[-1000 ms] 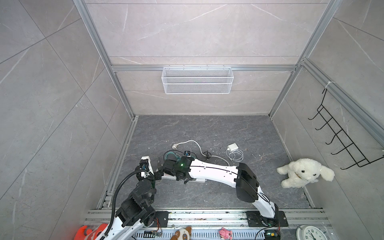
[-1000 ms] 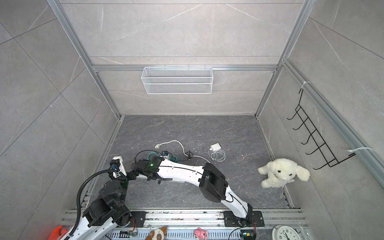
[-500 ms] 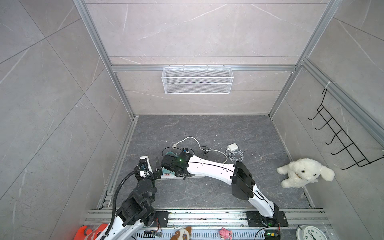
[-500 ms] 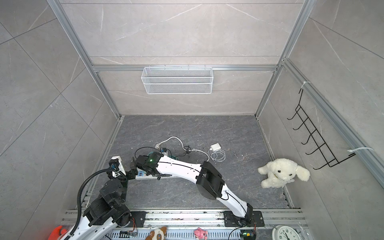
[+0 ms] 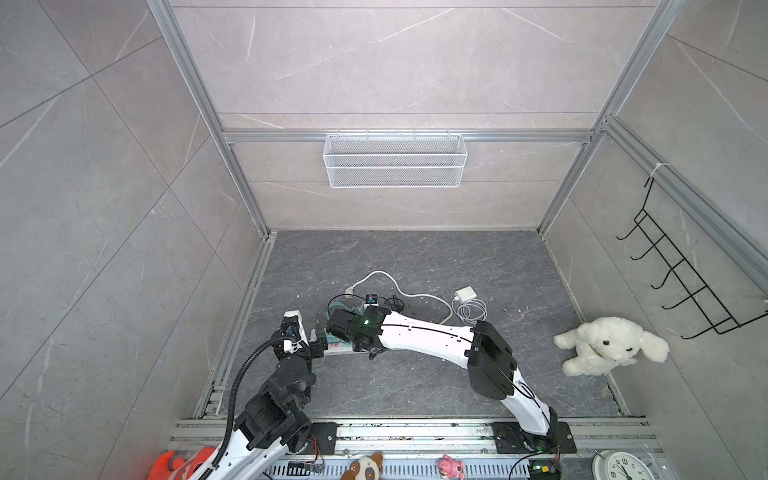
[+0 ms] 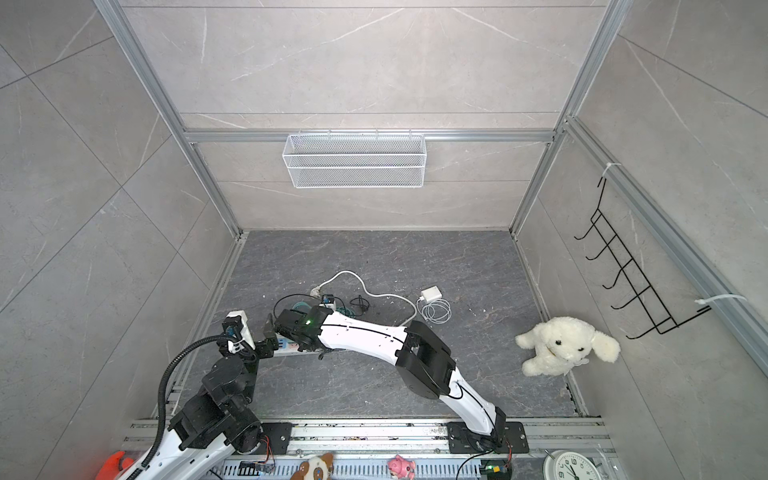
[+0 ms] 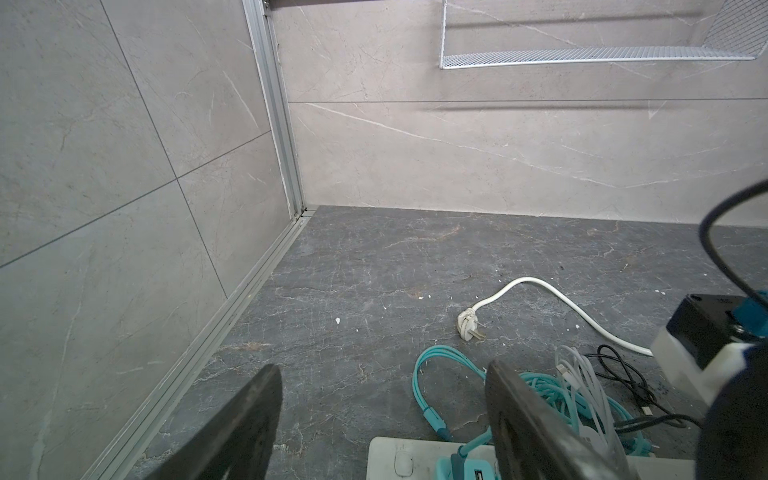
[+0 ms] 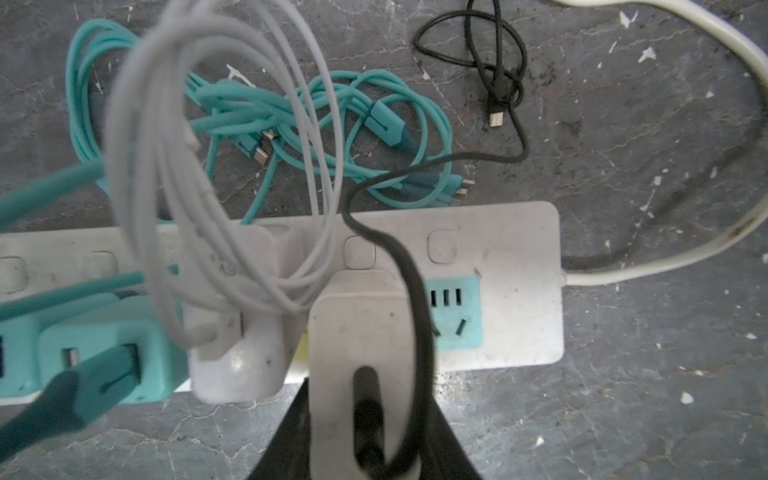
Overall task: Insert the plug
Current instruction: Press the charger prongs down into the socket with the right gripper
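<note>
Our right claw is clamped on the white charger plug, with a dark finger showing on each side of its body. A black cable loops out of the plug's back and down to the floor. We see the plug over the white power strip, between a white charger already seated there and a free teal socket face at the strip's right end. Whether its prongs are fully in we cannot tell. Further left on the strip sits a teal adapter with a teal lead in it. The strip lies at the near left of the grey floor, with a teal cable bundle just beyond it. Our left claw stands with its jaws apart at the strip's left end, which shows between its fingers; we cannot tell whether they touch it. A plush dog sits well apart by the right wall.
</note>
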`<state>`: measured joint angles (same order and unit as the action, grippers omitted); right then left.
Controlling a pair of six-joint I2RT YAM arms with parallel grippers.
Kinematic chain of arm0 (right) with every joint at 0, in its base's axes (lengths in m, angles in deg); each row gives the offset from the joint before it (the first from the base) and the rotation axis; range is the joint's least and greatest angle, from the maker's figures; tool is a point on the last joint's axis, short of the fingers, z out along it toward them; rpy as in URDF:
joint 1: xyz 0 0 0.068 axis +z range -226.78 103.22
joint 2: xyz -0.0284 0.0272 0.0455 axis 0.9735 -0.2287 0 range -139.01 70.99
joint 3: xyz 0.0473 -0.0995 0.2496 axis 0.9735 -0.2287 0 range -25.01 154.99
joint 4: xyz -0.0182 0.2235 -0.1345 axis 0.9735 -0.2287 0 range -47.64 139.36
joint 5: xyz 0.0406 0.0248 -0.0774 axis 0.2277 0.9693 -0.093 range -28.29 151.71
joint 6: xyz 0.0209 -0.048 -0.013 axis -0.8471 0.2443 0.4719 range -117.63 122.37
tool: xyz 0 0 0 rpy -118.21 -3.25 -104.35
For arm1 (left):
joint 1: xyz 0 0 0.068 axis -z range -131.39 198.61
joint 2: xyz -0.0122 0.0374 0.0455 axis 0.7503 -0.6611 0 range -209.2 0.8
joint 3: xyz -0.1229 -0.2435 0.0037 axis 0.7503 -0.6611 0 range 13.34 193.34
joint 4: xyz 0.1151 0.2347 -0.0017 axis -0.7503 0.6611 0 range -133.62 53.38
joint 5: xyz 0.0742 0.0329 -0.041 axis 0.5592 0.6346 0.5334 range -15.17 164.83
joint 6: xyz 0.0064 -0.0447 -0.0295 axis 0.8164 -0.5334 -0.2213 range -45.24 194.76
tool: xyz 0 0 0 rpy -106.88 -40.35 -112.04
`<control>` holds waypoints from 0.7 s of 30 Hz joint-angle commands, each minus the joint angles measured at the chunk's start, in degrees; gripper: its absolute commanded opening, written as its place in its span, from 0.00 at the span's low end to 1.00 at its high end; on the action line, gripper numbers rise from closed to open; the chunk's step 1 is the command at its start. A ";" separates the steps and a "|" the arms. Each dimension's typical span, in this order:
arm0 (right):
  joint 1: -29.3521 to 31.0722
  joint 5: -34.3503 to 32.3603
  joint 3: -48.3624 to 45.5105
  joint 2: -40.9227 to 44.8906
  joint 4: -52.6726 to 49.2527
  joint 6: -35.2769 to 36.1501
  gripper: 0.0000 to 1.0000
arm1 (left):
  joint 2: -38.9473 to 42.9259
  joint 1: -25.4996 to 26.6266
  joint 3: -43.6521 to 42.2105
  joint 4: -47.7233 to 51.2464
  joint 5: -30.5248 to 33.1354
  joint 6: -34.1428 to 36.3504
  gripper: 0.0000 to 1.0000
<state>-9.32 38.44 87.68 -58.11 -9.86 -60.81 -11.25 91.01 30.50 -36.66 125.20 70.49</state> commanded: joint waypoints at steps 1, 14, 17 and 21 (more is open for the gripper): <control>-0.74 4.82 -5.07 -5.21 1.03 0.37 0.00 | -0.61 0.15 0.14 -3.42 -0.49 1.21 0.79; -1.39 5.16 -1.43 -6.31 1.10 3.35 0.00 | -1.47 0.15 -0.02 -3.34 -0.61 1.34 0.79; -1.37 4.92 0.62 -5.76 1.04 4.43 0.07 | -1.84 0.17 -0.12 -3.38 -0.62 1.18 0.79; -1.37 4.08 3.72 -5.18 0.53 6.31 0.19 | -2.27 0.15 -0.03 -3.44 -0.10 1.14 0.80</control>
<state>-9.91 39.95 90.34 -58.92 -11.92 -57.92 -13.00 91.01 30.46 -37.67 125.20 70.86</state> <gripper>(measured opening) 0.325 0.795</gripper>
